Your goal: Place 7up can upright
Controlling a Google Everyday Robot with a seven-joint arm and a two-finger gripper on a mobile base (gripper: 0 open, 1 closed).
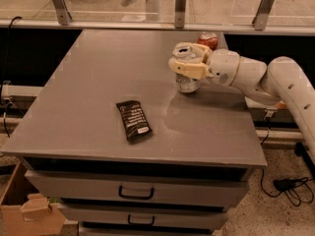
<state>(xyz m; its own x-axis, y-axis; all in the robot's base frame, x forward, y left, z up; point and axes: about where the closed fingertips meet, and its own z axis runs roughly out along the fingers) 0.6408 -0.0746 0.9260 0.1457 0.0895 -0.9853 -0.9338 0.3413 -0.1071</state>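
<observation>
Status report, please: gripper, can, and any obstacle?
Gripper at back right of table, fingers opening around 7up can. Can upright, base at tabletop. Red can close behind; black packet apart.

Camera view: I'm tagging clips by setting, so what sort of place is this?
Probably a lab or office workspace: a grey drawer cabinet serves as the table, a glass partition stands behind it, and cables trail on the floor. The gripper is letting go of the 7up can at the far right.
</observation>
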